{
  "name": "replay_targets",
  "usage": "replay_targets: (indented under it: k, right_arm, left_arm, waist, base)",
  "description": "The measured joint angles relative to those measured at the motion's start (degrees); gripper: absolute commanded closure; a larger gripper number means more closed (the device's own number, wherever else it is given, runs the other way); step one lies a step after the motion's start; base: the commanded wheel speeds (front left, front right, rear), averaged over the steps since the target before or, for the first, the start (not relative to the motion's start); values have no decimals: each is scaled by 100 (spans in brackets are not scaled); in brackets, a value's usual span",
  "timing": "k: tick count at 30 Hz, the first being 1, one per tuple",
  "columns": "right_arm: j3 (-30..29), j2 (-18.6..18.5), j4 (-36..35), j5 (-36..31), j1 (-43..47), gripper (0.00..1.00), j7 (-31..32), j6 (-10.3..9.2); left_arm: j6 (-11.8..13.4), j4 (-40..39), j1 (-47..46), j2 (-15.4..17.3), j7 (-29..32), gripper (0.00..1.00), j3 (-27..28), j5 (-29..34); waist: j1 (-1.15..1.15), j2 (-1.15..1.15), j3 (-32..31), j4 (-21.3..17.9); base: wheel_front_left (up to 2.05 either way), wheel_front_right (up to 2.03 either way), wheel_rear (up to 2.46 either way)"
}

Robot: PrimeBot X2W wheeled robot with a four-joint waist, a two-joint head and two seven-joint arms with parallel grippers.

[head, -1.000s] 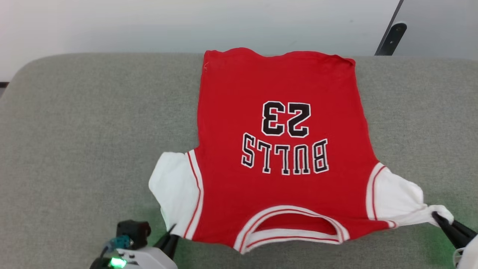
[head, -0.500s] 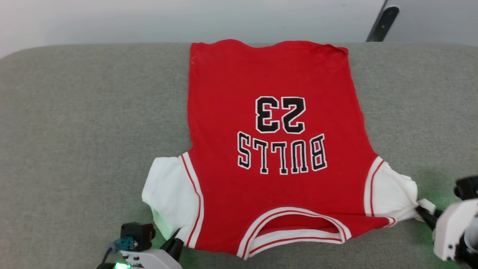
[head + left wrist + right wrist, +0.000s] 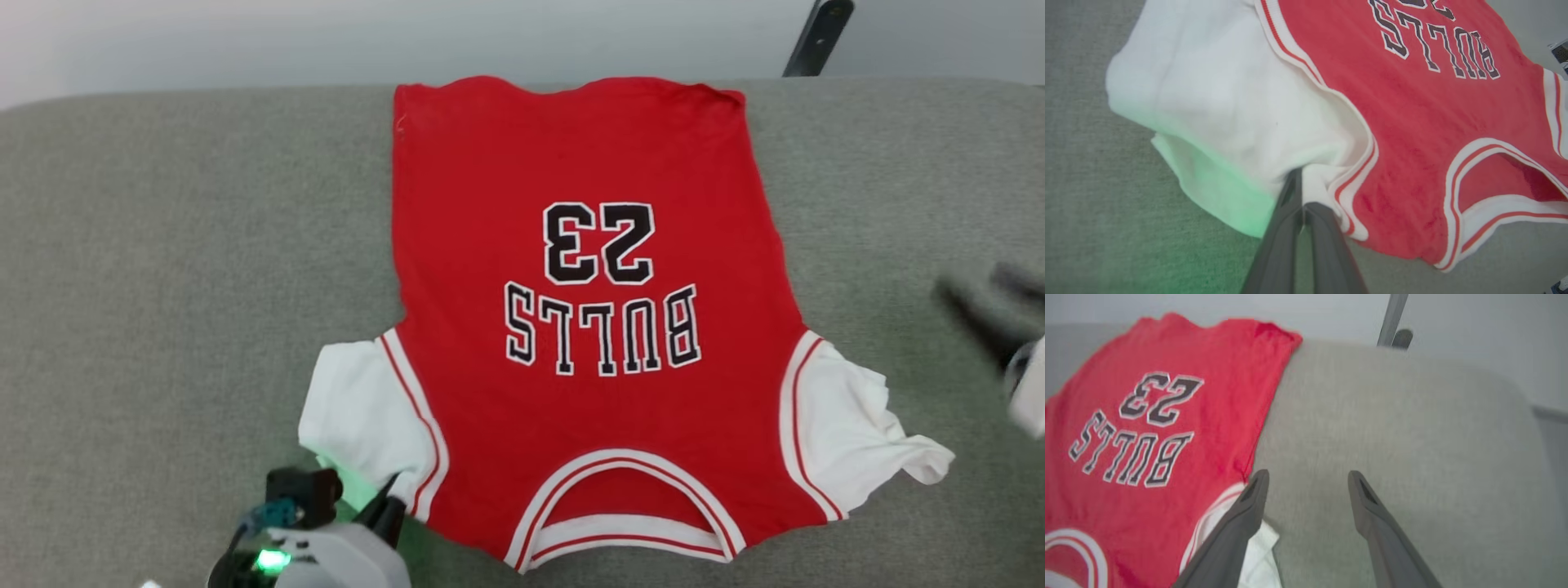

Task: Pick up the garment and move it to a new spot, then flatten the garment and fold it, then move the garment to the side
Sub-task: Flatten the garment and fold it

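The garment [image 3: 588, 327], a red jersey with white sleeves and black "23" and "BULLS", lies spread flat on the grey cushion [image 3: 163, 245] with its neckline nearest me. My left gripper [image 3: 385, 508] is at the near left, shut on the lower edge of the white left sleeve [image 3: 1216, 106]. In the left wrist view its fingers [image 3: 1290, 212] pinch the cloth where the sleeve meets the striped trim. My right gripper [image 3: 980, 298] is blurred at the far right, open, above bare cushion and clear of the crumpled right sleeve [image 3: 857, 433]. In the right wrist view that gripper [image 3: 1308, 477] holds nothing.
A dark slanted pole [image 3: 816, 37] stands behind the cushion's far right edge, in front of a pale wall. Bare grey cushion spreads wide to the left of the garment and in a narrower strip to its right [image 3: 1392, 424].
My right gripper has let go of the right sleeve, opened and swung up and away to the right. The sleeve tip now lies slack. The left gripper keeps its hold; the camera shifted slightly.
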Motion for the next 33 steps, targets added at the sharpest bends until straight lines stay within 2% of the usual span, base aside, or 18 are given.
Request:
replay_targets:
  k: [3, 7, 11, 15, 19, 23, 27, 33]
  right_arm:
    - [-367, -19, -458, -509, -179, 0, -601, 0]
    - [-570, 178, -572, -977, -655, 0, -1224, 0]
    - [-501, 218, -205, -1381, -1316, 0, -1586, 0]
    - [-327, 158, 554, -1529, -2084, 0, -1605, 0]
    - [-33, 127, 1323, -1512, -2793, 0, -1270, 0]
    - [415, 77, 2015, -1311, -3310, 0, -630, 0]
    - [697, -2, 2577, -1107, -3793, 0, 12, 0]
    - [756, 12, 3540, -770, -4202, 0, 1184, 0]
  left_arm:
    - [-24, -1, -217, -108, 2, 100, -20, 114]
    - [-127, 62, -602, -310, 76, 100, -104, 311]
    - [-316, 201, -1026, -609, 124, 100, -187, 486]
    - [-563, 463, -1419, -1004, 125, 100, -312, 678]
    - [-811, 769, -1688, -1383, 97, 100, -426, 810]
    - [-1007, 1037, -1858, -1693, 49, 100, -491, 876]
    - [-1133, 1191, -1960, -1911, -13, 100, -530, 958]
    - [-1254, 1334, -1979, -2076, -113, 100, -535, 1010]
  waist:
    - [0, 0, 91, 88]
    - [0, 0, 261, 266]
    - [0, 0, 482, 497]
    - [0, 0, 723, 799]
    - [0, 0, 960, 1142]
    - [0, 0, 1177, 1495]
    - [0, 0, 1367, 1815]
    - [0, 0, 1584, 2215]
  base:
    - [0, 0, 0]
    - [0, 0, 0]
    - [0, 0, 0]
    - [0, 0, 0]
    - [0, 0, 0]
    - [0, 0, 0]
    - [0, 0, 0]
    - [0, 0, 0]
